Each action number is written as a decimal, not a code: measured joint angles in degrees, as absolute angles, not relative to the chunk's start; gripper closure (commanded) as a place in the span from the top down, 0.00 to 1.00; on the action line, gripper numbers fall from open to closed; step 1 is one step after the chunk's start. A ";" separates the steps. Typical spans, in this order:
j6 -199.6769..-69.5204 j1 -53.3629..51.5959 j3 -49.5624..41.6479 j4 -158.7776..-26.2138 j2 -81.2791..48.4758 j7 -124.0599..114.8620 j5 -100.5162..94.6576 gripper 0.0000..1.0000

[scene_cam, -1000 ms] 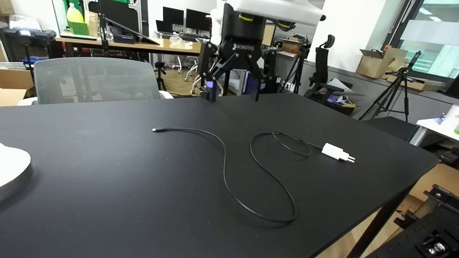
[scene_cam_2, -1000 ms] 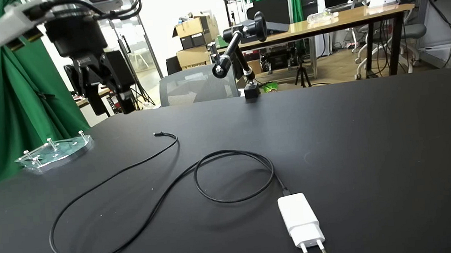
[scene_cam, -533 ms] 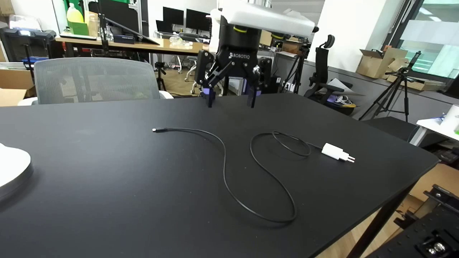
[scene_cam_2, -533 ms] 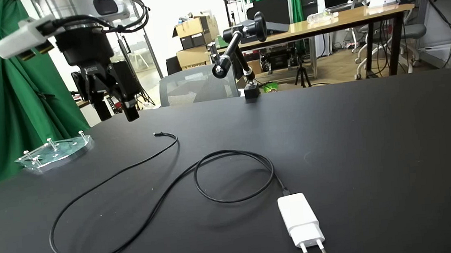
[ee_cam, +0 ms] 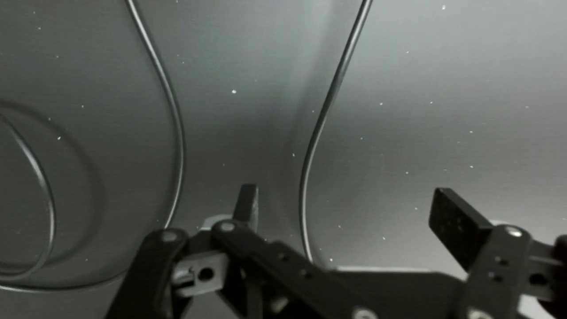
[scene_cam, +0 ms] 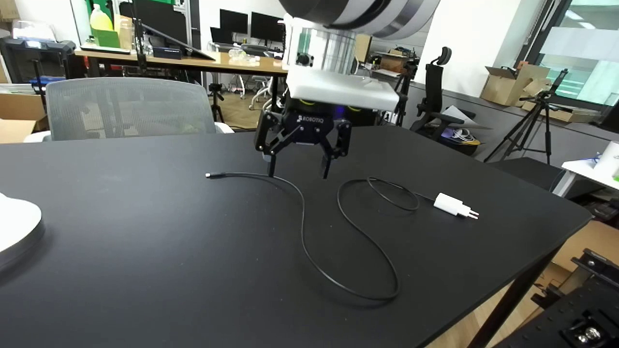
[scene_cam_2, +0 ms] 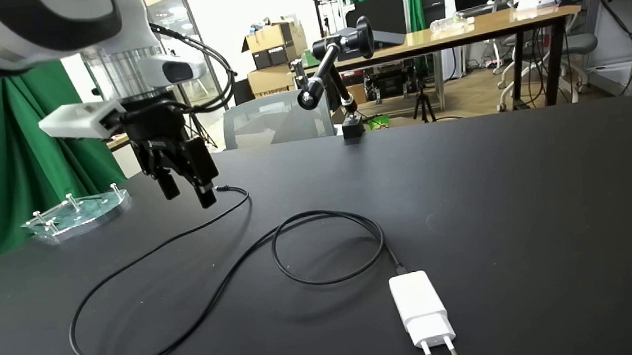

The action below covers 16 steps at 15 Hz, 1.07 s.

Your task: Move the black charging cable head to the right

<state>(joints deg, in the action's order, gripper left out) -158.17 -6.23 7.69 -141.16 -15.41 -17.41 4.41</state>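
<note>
Black tabletop (scene_cam: 145,270) beneath, my gripper (scene_cam: 298,175) hangs with fingers (ee_cam: 458,219) parted and gripping nothing, the charging cable (scene_cam: 303,217) below, its head (scene_cam: 216,175) resting picture-left of both fingers in an exterior view, long axis, I judge, roughly along their spread.

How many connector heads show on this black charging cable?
2: the free head, left of the end effector in an exterior view, and the plugged-in head at the white wall charger. Neither shows in the wrist view.
</note>
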 measured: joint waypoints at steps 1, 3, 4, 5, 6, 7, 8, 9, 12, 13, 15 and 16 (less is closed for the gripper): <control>-158.99 -6.26 7.23 -140.97 -16.74 -17.41 4.59 1.00; -159.87 -6.28 6.38 -140.53 -19.13 -17.37 5.17 1.00; -160.08 -6.27 6.00 -140.25 -20.32 -17.32 5.65 1.00; -160.17 -6.27 5.66 -139.94 -21.41 -17.31 5.98 0.75; -160.22 -6.27 5.35 -139.55 -22.43 -17.30 6.26 0.75; -160.25 -6.26 5.11 -139.14 -23.33 -17.27 6.58 0.67; -160.26 -6.26 4.89 -138.69 -24.14 -17.25 6.83 0.60; -160.27 -6.26 4.76 -138.31 -24.74 -17.25 7.02 0.51; -160.31 -6.28 4.69 -137.27 -25.87 -17.22 7.78 0.31; -160.34 -6.28 4.68 -137.09 -25.93 -17.22 7.90 0.25; -160.44 -6.29 4.67 -136.76 -25.91 -17.22 7.94 0.11; -160.70 -6.34 4.68 -136.58 -25.91 -17.22 7.94 0.05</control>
<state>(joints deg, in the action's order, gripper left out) -160.70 -6.34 4.68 -136.58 -25.91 -17.22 7.94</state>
